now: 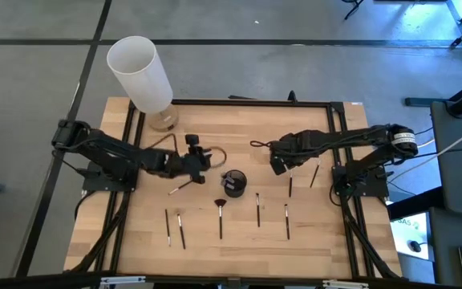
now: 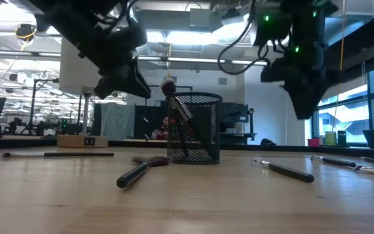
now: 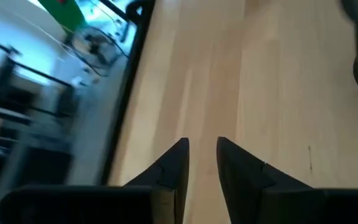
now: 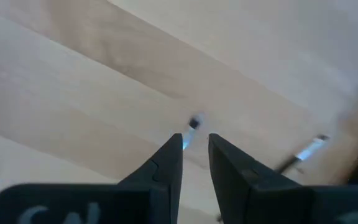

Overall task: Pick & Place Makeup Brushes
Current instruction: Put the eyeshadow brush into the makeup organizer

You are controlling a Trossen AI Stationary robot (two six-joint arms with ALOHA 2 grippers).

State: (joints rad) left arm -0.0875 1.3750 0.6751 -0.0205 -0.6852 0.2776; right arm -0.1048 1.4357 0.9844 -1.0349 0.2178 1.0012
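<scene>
tabletop (image 1: 239, 249): pale wood, dark frame around it, both arms reaching in from the sides.
mesh cup (image 1: 233, 183): black round wire cup, roughly centre of the tabletop. Low view shows at least two brushes standing tilted inside it, a tip above the rim.
left gripper (image 1: 203, 158): just left of the mesh cup, slightly farther back, raised off the wood. Jaws parted by a narrow gap in the left wrist view, nothing between them, only bare wood beyond.
right gripper (image 1: 279, 164): right of the mesh cup, raised off the tabletop. Jaws narrowly apart in the right wrist view, not gripping anything. A brush tip (image 4: 193, 122) shows on the wood just past the fingertips; looks like it lies below rather than between them, view is blurry.
makeup brushes, near row: two at left (image 1: 168, 226) and (image 1: 180, 230), fan-shaped brush (image 1: 220, 217) in the middle, two more at right (image 1: 257, 209) and (image 1: 286, 221). All flat on the tabletop, roughly parallel, apart from each other.
loose brush (image 1: 181, 187): lying at an angle below the left gripper, left of the mesh cup.
right-side brushes: one (image 1: 290, 186) and one (image 1: 314, 173) flat on the wood near the right gripper.
white cylinder (image 1: 139, 72): tall, on a small wooden base at the far left corner.
</scene>
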